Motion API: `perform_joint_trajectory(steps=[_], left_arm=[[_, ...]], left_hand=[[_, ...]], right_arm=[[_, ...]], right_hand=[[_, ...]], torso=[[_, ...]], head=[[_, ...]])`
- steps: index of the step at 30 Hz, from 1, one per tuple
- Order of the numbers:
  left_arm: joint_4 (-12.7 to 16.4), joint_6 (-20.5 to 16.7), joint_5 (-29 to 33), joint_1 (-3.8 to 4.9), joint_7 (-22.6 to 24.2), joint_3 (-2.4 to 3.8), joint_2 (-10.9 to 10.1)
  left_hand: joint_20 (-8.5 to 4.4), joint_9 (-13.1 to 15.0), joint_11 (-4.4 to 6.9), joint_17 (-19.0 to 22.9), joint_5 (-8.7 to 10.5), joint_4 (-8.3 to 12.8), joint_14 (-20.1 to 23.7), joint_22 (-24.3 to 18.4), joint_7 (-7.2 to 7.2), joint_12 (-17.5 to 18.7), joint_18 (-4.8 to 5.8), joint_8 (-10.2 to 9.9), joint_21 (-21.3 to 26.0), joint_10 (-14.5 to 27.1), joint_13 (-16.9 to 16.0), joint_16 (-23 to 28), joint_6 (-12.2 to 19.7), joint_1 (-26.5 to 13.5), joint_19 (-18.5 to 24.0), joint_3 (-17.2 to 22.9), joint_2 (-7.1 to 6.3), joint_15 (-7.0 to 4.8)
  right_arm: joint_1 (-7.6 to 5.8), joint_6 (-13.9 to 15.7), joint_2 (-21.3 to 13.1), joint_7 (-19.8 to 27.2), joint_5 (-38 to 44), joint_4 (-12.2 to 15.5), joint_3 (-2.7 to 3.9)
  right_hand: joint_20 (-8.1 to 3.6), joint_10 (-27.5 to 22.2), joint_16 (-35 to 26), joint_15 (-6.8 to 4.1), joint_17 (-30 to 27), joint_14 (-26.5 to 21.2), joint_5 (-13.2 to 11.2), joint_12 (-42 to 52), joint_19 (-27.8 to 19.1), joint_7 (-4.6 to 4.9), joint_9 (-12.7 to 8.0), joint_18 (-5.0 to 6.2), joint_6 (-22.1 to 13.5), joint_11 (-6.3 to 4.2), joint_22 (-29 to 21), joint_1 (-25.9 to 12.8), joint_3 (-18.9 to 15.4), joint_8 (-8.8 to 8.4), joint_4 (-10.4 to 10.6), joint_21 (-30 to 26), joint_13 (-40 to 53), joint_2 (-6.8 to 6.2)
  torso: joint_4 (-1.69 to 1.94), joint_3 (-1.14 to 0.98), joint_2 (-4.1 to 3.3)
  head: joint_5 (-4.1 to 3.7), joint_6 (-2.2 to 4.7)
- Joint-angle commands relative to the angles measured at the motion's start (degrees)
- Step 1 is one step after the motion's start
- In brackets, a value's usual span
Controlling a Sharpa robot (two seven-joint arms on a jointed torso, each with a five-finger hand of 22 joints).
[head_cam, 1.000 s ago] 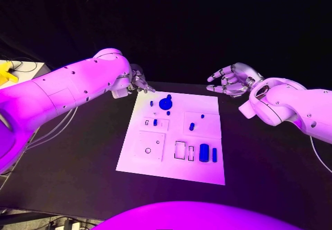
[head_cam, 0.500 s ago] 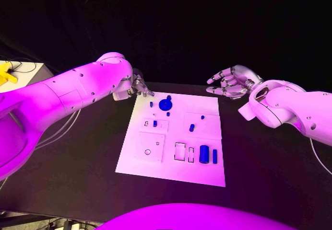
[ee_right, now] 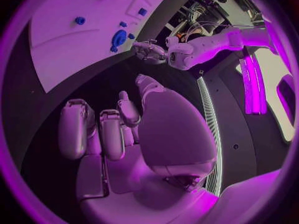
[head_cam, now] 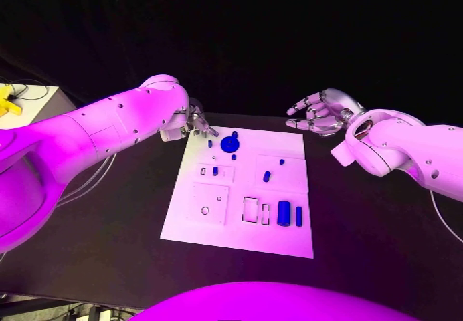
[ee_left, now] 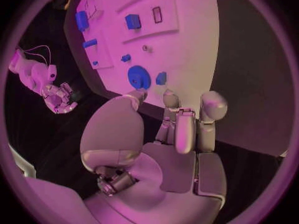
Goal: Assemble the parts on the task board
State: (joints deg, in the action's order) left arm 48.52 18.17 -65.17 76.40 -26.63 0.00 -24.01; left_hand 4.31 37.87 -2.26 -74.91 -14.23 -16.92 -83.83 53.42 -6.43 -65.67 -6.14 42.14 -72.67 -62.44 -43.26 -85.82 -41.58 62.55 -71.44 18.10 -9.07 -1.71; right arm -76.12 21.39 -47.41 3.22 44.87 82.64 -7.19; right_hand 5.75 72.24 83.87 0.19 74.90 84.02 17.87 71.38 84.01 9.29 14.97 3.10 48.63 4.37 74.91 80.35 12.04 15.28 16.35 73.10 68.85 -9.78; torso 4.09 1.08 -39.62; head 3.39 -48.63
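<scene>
Head view: the left hand (head_cam: pixel 196 123) hangs just off the far left corner of the task board (head_cam: pixel 193 221), its fingers bunched together and pointing down toward the board's edge; whether anything sits between them cannot be told from here. Just beside those fingers, on the board, lies a round blue disc (head_cam: pixel 229 144) with small blue parts close around it. Farther from the hand, toward the robot, a blue block (head_cam: pixel 284 212) and a slim blue bar (head_cam: pixel 299 215) lie side by side. The right hand (head_cam: pixel 318 114) floats beyond the board's far right corner, well apart from every part, fingers curled loosely and separated, holding nothing.

Left wrist view: the left hand (ee_left: pixel 177 129) shows its fingers drawn in over the board's edge, nothing visible in them; the round blue disc (ee_left: pixel 139 77) lies just past the fingertips.

Right wrist view: the right hand (ee_right: pixel 118 129) is relaxed and unloaded, fingers apart above the table, with the task board (ee_right: pixel 69 50) ahead of them.
</scene>
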Motion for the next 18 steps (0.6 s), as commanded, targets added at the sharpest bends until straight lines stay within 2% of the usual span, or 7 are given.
perform_joint_trajectory(steps=[1,9,18], left_arm=[[-0.4,1.8,-0.1,-0.15,0.7,-0.09,0.4],[-1.2,2.3,0.0,-0.36,0.9,-0.27,0.7],[-1.7,2.2,0.2,-0.57,1.6,-0.37,0.9]], left_hand=[[0.39,-0.1,-0.03,-7.1,0.35,0.1,-2.8,0.0,-0.08,0.0,-1.03,0.2,0.2,0.5,0.1,-0.2,-0.2,-0.5,0.2,-0.3,0.28,0.42],[0.39,-0.2,-0.02,-7.1,0.20,0.2,-2.8,-0.1,-0.08,0.0,-1.05,0.2,0.2,0.7,0.2,-0.2,-0.2,-0.3,0.2,-0.1,0.79,0.43],[0.43,-0.3,-0.02,-7.0,0.12,0.4,-2.7,-0.1,-0.09,0.0,-1.05,0.2,0.2,0.9,0.4,-0.2,0.0,1.0,0.3,0.3,1.28,0.42]], right_arm=[[0.02,-0.3,0.1,0.8,0.4,0.1,0.02],[0.02,-0.3,0.1,0.8,0.4,0.1,0.02],[0.02,-0.4,0.2,0.8,0.4,0.1,0.02]], right_hand=[[-0.13,-0.2,-0.2,-0.29,4.4,2.7,0.3,-0.3,0.0,0.13,0.1,0.67,-0.4,0.06,3.5,-0.6,0.3,0.31,0.1,-0.2,-0.1,-0.06],[-0.13,-0.2,-0.2,-0.29,4.4,2.7,0.3,-0.3,0.0,0.13,0.1,0.67,-0.4,0.06,3.5,-0.6,0.3,0.31,0.1,-0.2,-0.1,-0.06],[-0.13,-0.2,-0.2,-0.28,4.4,2.7,0.3,-0.3,0.0,0.13,0.1,0.67,-0.5,0.06,3.5,-0.7,0.4,0.36,0.1,-0.2,-0.1,0.00]], torso=[[0.06,-0.02,0.01],[-0.02,-0.02,-0.03],[0.09,-0.03,0.05]], head=[[-0.06,-0.01],[0.04,-0.27],[-0.28,-0.42]])
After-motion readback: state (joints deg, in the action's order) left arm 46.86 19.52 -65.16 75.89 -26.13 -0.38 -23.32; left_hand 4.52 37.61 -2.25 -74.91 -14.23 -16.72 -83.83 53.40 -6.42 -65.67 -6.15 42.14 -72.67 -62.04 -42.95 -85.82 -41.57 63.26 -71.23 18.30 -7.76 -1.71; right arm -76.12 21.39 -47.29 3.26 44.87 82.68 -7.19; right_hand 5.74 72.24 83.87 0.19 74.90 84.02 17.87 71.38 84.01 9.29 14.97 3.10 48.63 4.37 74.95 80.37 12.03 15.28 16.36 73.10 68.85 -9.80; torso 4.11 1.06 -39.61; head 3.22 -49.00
